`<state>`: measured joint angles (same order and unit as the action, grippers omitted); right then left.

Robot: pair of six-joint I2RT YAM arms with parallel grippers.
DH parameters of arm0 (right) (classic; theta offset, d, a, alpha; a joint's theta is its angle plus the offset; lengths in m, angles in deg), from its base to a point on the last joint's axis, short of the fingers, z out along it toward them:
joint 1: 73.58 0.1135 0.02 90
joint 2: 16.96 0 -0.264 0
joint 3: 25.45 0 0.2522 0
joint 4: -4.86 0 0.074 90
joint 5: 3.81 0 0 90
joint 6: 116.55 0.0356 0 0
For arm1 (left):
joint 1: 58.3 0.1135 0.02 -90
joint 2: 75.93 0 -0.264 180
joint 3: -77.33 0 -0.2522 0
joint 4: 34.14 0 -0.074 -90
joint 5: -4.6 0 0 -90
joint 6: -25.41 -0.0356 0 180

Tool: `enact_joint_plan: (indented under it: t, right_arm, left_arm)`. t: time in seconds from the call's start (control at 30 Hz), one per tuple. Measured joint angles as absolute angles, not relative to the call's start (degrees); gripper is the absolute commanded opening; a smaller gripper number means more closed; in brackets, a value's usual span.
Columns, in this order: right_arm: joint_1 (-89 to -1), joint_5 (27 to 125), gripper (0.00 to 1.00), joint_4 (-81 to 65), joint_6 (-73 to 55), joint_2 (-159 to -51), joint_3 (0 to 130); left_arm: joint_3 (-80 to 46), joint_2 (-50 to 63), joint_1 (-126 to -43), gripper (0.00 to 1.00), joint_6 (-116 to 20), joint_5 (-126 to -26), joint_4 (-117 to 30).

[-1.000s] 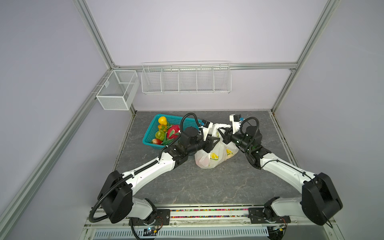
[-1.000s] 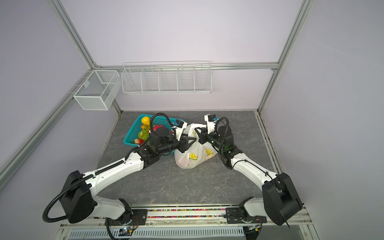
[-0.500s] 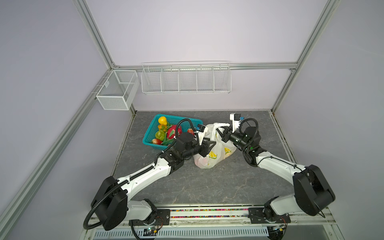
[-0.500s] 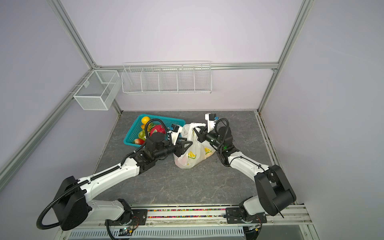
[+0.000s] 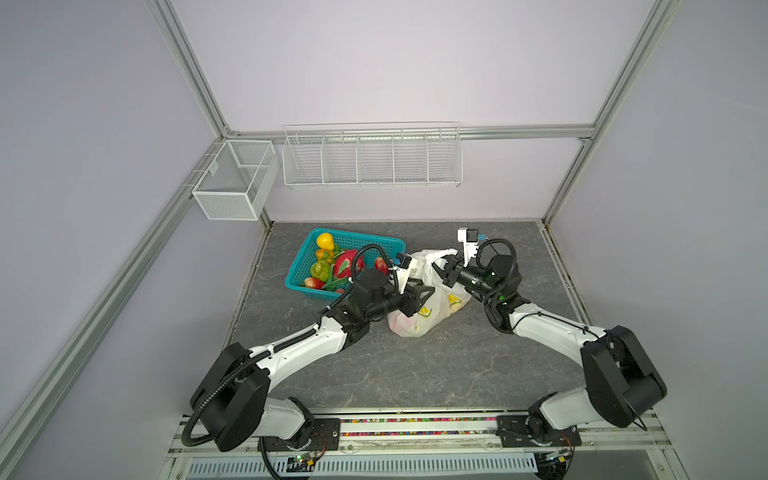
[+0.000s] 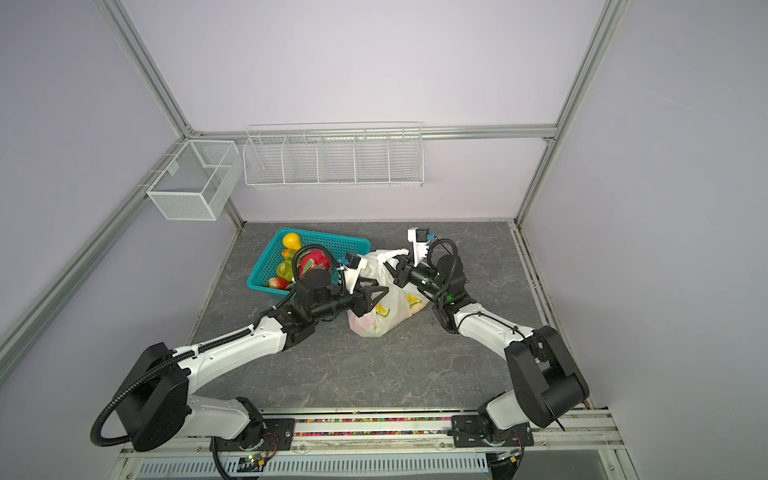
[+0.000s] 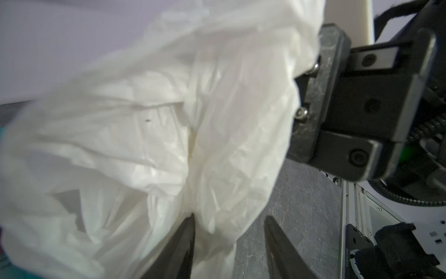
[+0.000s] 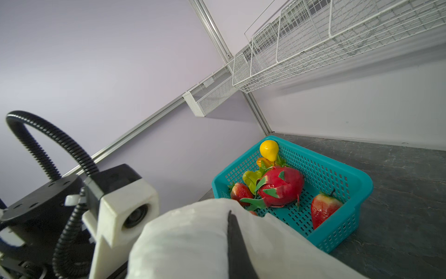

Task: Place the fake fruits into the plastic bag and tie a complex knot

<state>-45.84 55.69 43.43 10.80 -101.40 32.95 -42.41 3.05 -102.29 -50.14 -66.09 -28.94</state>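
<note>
One plastic bag [image 5: 417, 326] — right end effector [image 5: 439, 266] pinches it.

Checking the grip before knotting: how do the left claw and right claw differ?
The left claw stands open against the bag; the right claw is shut on the bag. The left claw is at the bag's side, the right claw at its bunched top. Both point at the bag.
</note>
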Motion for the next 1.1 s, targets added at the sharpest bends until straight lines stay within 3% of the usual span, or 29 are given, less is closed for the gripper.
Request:
enact_joint_plan:
  t: [0.37,0.67,1.1]
  right_arm:
    - [-47.2,50.8,0.07,44.5,8.9,-101.4,32.6]
    - [-47.3,49.2,0.06,44.5,7.9,-101.4,32.6]
    - [-47.2,49.0,0.07,44.5,7.7,-101.4,32.7]
  left_arm:
    - [-42.8,-3.9,-95.3,0.56,-49.9,-56.1,-32.2]
    - [-42.4,-6.9,-91.8,0.33,-47.4,-56.0,-35.4]
    - [-38.7,0.9,-91.7,0.33,-39.6,-53.6,-33.9]
